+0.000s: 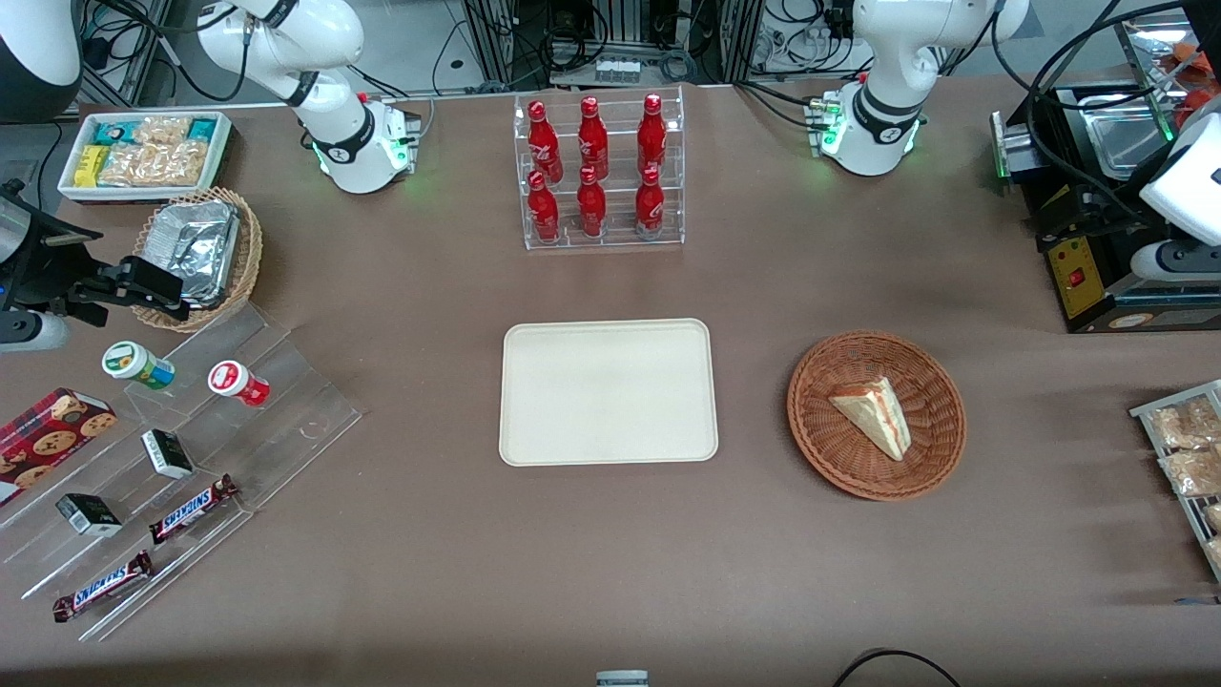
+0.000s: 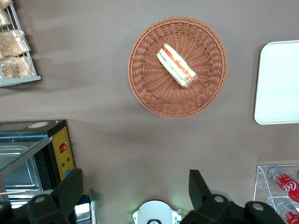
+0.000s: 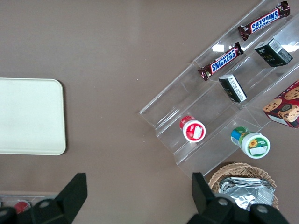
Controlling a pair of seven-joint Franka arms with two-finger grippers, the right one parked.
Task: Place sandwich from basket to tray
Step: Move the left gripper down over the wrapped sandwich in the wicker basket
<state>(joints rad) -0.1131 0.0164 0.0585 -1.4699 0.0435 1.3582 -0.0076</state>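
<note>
The sandwich (image 1: pixel 873 415) (image 2: pixel 176 65), a pale wedge with red, white and green layers, lies in the round reddish-brown basket (image 1: pixel 811 420) (image 2: pixel 145 79). The flat cream tray (image 1: pixel 609 391) (image 2: pixel 280 84) (image 3: pixel 28 116) sits beside the basket, toward the parked arm's end, with nothing on it. My gripper (image 2: pixel 135 189) hangs high over the bare table between the basket and the working arm's base (image 2: pixel 156 215). It is well clear of the sandwich. Its two black fingers (image 2: pixel 70 191) stand wide apart and hold nothing.
A clear rack of red bottles (image 1: pixel 596 172) (image 2: pixel 285 184) stands farther from the front camera than the tray. A black machine (image 1: pixel 1087 239) (image 2: pixel 32 154) and a wire rack of snack bags (image 1: pixel 1183 448) (image 2: pixel 14 46) sit at the working arm's end. Stepped acrylic shelves (image 1: pixel 181 458), a foil basket (image 1: pixel 200 253) and a white bin (image 1: pixel 143 153) sit at the parked arm's end.
</note>
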